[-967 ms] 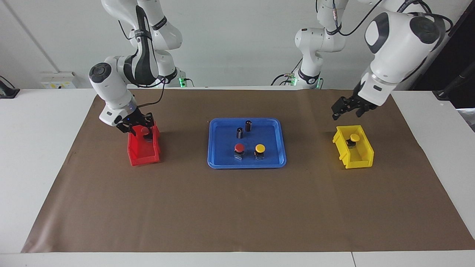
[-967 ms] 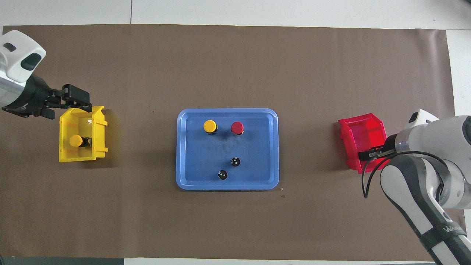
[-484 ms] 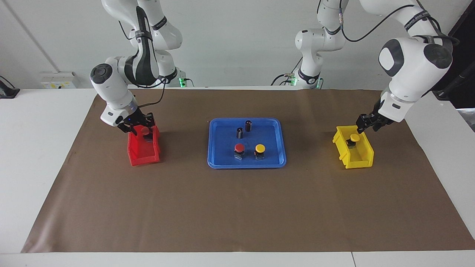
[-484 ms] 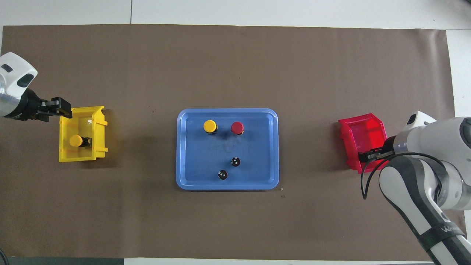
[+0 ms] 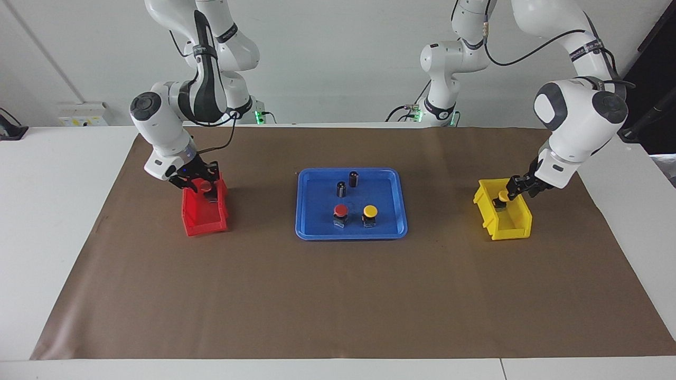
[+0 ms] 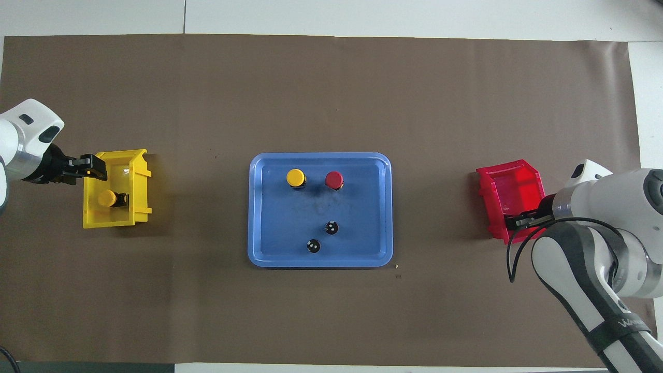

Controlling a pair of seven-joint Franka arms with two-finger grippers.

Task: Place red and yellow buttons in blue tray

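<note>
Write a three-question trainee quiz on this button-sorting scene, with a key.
1. True or false: the blue tray holds two capped buttons.
2. Which bin is the left gripper at: A red bin, B yellow bin?
3. Fill in: the button in the yellow bin has a ___ cap.

Key: 1 true, one red button and one yellow button. 2 B. 3 yellow, on the binned button.

A brown mat [image 5: 338, 295] covers the white table [image 5: 47, 211], carrying a red bin [image 5: 203, 219] toward the right arm's end, a yellow bin [image 5: 509, 224] toward the left arm's end, and two dark cylinders [image 5: 341, 188] standing upright between them.
</note>
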